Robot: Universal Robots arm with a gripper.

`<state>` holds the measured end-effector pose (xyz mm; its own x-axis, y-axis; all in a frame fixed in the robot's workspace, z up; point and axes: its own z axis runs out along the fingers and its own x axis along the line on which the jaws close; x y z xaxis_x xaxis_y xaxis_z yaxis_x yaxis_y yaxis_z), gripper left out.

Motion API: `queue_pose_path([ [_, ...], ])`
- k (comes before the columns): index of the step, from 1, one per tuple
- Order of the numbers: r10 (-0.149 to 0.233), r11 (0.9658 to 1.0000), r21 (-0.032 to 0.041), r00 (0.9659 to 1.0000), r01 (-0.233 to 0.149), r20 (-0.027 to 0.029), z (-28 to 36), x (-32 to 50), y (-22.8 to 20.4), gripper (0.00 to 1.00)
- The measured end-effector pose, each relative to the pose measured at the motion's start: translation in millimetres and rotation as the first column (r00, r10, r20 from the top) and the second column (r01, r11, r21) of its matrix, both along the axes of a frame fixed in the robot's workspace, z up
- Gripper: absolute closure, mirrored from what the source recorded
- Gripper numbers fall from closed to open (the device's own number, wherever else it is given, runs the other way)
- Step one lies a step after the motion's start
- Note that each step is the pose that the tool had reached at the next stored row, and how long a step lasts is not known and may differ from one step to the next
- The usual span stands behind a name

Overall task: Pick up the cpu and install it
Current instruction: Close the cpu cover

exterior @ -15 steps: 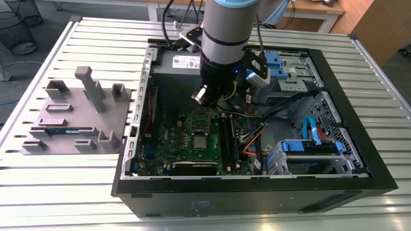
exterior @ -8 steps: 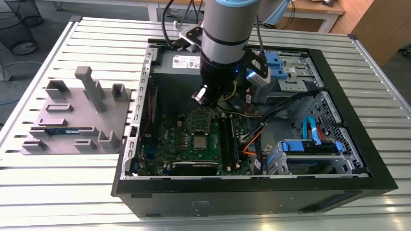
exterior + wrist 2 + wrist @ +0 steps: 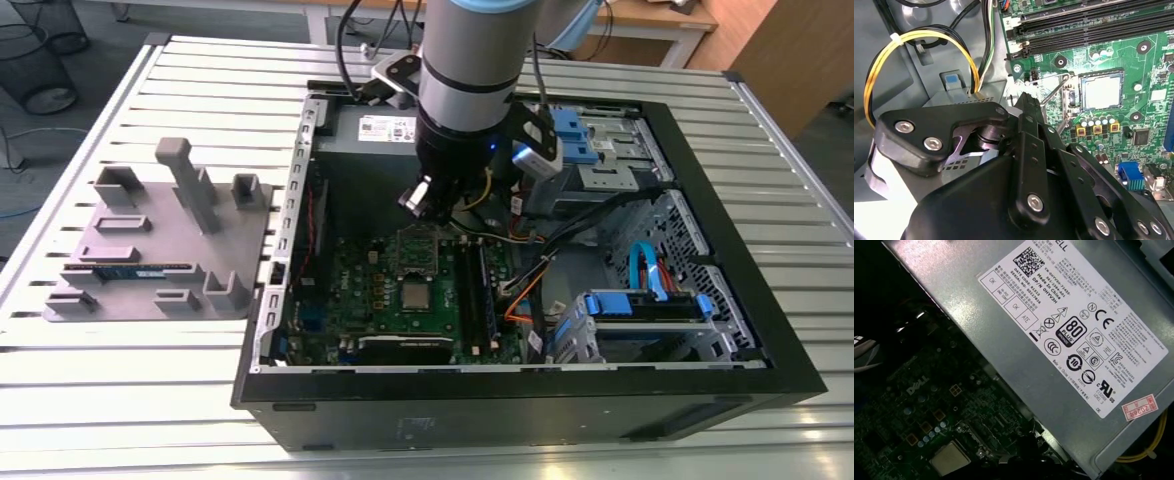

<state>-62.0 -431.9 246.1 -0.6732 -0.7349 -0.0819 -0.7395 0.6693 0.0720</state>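
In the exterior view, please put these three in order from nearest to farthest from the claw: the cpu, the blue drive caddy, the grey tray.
1. cpu: on the motherboard, just below the claw.
2. blue drive caddy: inside the case, toward the view's right.
3. grey tray: outside the case, at the view's left.

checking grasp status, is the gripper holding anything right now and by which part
Nothing appears held: the cpu already sits in the motherboard socket, apart from the gripper above it.

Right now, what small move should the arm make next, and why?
Probably a short straight lift: the small square silver-topped cpu lies flat in the socket of the green motherboard, and the black claw hangs above the board, apart from it, close to the grey power-supply box.
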Motion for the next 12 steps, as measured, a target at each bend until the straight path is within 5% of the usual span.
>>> queue_pose_path([
  [12, 0.027, 0.9996, -0.0003, 0.9996, -0.027, 0.0001, 0.6, -0.3, -4.7, 0.89],
])
